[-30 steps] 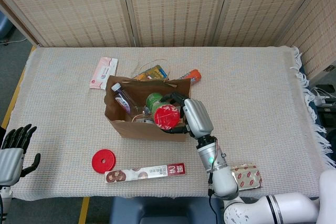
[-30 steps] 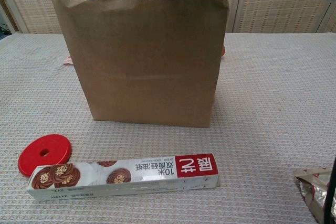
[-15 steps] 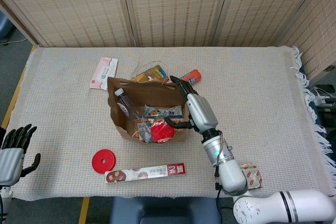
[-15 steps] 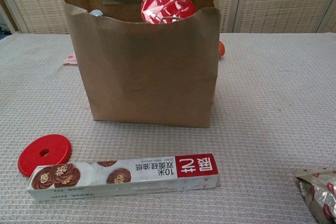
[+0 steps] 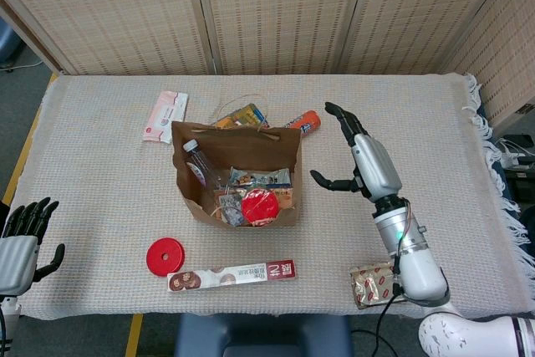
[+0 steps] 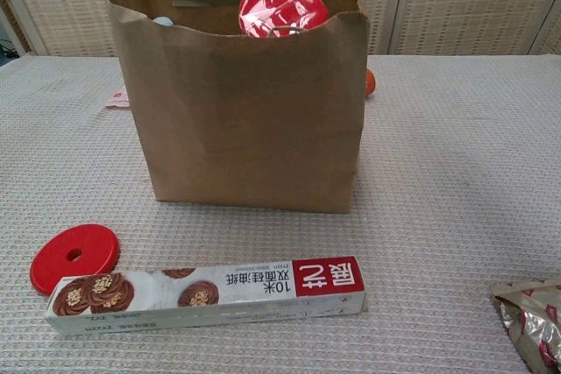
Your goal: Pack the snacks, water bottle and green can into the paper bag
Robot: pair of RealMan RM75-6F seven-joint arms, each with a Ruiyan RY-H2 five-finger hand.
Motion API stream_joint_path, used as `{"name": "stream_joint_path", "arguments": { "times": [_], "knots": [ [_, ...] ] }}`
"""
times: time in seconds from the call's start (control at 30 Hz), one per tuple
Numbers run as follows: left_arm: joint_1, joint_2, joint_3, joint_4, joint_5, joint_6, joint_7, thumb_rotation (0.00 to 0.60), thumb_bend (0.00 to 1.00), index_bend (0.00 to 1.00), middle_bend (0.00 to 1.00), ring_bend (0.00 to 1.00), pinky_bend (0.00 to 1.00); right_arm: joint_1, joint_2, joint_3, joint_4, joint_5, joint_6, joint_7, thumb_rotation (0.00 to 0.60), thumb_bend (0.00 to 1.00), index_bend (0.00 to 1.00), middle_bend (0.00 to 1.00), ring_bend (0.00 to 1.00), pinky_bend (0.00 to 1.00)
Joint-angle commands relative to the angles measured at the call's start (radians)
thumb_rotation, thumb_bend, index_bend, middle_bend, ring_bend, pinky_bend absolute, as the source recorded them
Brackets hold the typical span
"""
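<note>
Your workspace: a cloth-covered table against woven screens.
You have a beige woven tablecloth (image 5: 125, 206) with a fringe (image 5: 489, 135) down its right edge, tan reed-weave screen panels (image 5: 276, 10) standing behind it, grey floor (image 5: 17, 98) at the left with a yellow line (image 5: 21, 169), and even, soft light all over.

The cookie box (image 6: 206, 293) reads "10" — upside down — beside Chinese characters.
</note>
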Motion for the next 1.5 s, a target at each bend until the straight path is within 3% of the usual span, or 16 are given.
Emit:
{"name": "stream_joint_path", "arguments": {
  "times": [0.03,0.33,0.7,0.9,1.2,1.5],
  "knots": [
    [0.000,-0.001,0.000,-0.001,0.000,0.001,0.002,0.600,0.45,0.05,0.00,0.00,0.00,-0.089,0.121,-0.070,-0.001,-0.102,-0.090,0.061,0.600,0.14,0.00,0.06,0.00,0.13],
    [0.002,-0.004,-0.002,-0.005,-0.004,0.004,0.019,0.600,0.44,0.05,0.00,0.00,0.00,-0.175,0.334,-0.244,0.089,-0.363,-0.340,0.102,0.600,0.14,0.00,0.06,0.00,0.13],
    [0.003,-0.008,-0.002,-0.006,-0.006,0.007,0.028,0.600,0.45,0.05,0.00,0.00,0.00,-0.186,0.212,-0.434,0.167,-0.589,-0.402,-0.036,0.600,0.00,0.00,0.04,0.00,0.10],
    [0.004,-0.007,-0.001,-0.003,-0.005,0.006,0.021,0.600,0.45,0.05,0.00,0.00,0.00,-0.160,0.143,-0.498,0.163,-0.581,-0.433,-0.147,0.600,0.00,0.00,0.00,0.00,0.08],
    [0.003,-0.005,-0.001,-0.001,-0.002,0.005,0.015,0.600,0.45,0.05,0.00,0.00,0.00,-0.043,0.216,-0.559,0.124,-0.473,-0.610,-0.192,0.600,0.00,0.00,0.00,0.00,0.05],
    [0.003,-0.006,-0.001,-0.003,-0.003,0.006,0.020,0.600,0.44,0.05,0.00,0.00,0.00,-0.031,0.218,-0.629,0.138,-0.455,-0.554,-0.300,0.600,0.00,0.00,0.00,0.00,0.05]
  ]
}}
